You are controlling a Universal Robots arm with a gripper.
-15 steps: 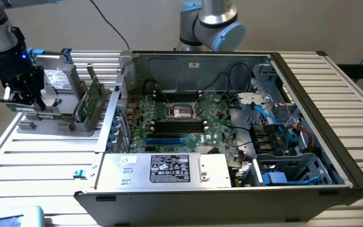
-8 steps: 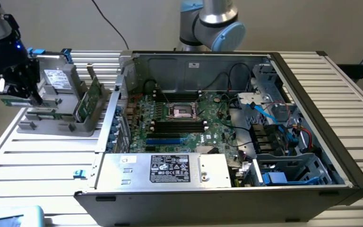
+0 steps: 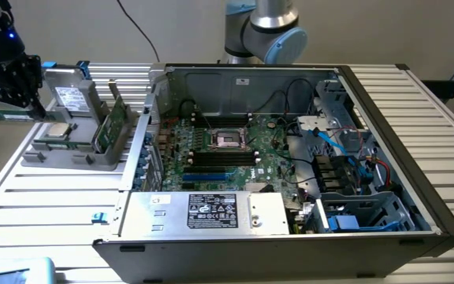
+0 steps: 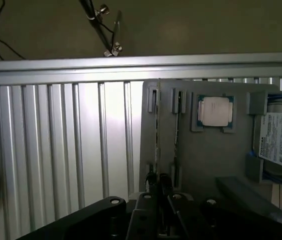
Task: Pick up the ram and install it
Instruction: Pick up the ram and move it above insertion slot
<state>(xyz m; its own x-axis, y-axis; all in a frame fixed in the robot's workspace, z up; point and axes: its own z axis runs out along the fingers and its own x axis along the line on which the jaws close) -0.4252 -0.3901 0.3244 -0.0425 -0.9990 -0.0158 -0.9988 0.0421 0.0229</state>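
Green, narrow circuit-board ram stick (image 3: 5,115) is held level in the black two-finger gripper (image 3: 28,105), whose jaws are almost closed on it. Both hang above the slatted aluminium table (image 3: 45,201), over the grey moulded parts holder (image 3: 69,158), well apart from the open black computer case (image 3: 416,177).

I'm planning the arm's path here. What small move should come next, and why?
Probably carry the ram toward the exterior view's right. The gripper is shut on it, up off the grey tray, and the black memory slots lie inside the open case.
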